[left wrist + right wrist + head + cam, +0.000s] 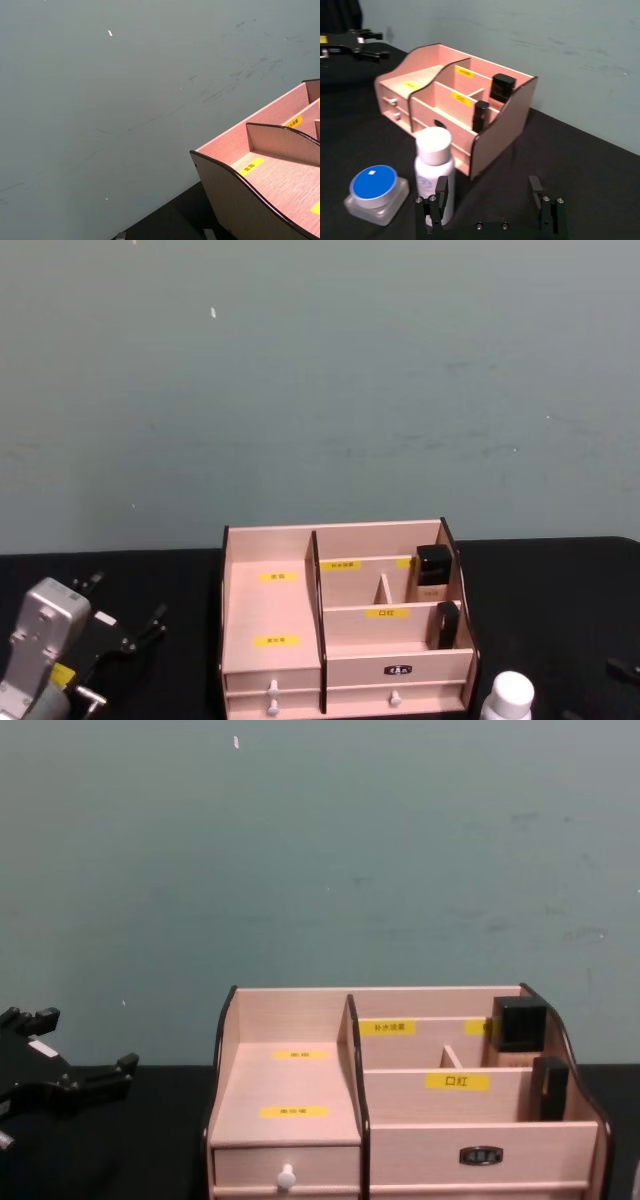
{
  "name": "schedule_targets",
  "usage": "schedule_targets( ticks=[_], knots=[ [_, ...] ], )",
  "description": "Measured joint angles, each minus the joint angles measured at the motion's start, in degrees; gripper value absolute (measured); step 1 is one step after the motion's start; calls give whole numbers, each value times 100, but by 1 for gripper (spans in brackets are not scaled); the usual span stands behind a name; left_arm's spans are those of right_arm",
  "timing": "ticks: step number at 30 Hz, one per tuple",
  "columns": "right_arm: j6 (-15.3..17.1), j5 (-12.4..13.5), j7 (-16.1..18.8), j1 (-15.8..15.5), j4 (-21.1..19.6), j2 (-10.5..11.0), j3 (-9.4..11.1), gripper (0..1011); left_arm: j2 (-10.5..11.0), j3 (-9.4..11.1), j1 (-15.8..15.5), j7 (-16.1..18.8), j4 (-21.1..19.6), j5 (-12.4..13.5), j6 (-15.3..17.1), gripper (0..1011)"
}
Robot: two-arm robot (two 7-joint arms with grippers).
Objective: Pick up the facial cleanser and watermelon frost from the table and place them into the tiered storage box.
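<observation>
Fingers of the right gripper stand spread and empty, low over the black table. A white-capped bottle is close by one finger, with a blue-lidded jar beside it. Beyond stands the tiered storage box; one yellow label reads 口红, the others are illegible. The left gripper, also open, reaches forward left of the box.

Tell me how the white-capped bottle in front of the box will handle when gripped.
The white-capped bottle stands tall and narrow, so a push near its cap would probably tip it. Its round body looks smooth: it may slip in the fingers, and roll if toppled. The right gripper is open close by; the left gripper sits left of the tiered storage box.
</observation>
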Motion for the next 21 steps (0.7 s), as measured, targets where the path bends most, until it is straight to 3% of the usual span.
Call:
schedule_targets(
  ticks=[7,21],
  knots=[
    [-129,169,275,-32,-25,146,-102,1002,0,0,0,0,0,0,0,1001],
    [-296,414,722,445,195,237,-657,1002,0,0,0,0,0,0,0,1001]
  ],
)
